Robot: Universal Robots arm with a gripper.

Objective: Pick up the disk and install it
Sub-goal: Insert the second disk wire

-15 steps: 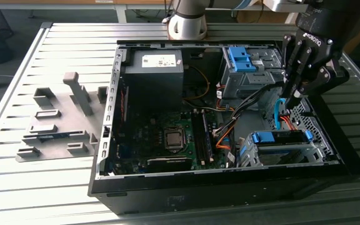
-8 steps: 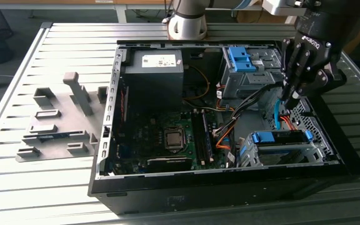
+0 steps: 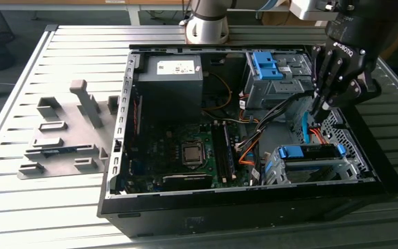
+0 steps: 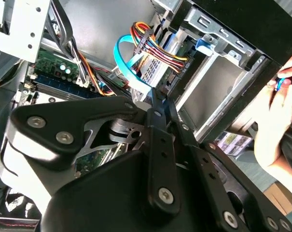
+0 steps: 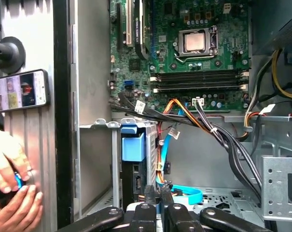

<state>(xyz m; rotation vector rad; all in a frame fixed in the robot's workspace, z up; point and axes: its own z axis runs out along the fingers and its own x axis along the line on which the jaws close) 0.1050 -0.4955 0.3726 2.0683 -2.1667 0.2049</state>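
Observation:
The disk sits in the metal drive cage at the case's corner on the exterior view's right. Its blue carrier rail faces up. In the first wrist view the carrier's blue tab shows at the cage mouth. In the second wrist view the disk's labelled side lies behind the cables. My gripper hangs just above and behind the cage, its black fingers shut on something thin. The fingertips end close to a light-blue data cable. In the first wrist view the gripper is near that cable.
The open computer case lies on a slatted table. It holds a motherboard, a grey power-supply box, a second cage with a bare blue bracket and cable bundles. A grey fixture plate lies beside it. A person's hands and a phone are outside the case wall.

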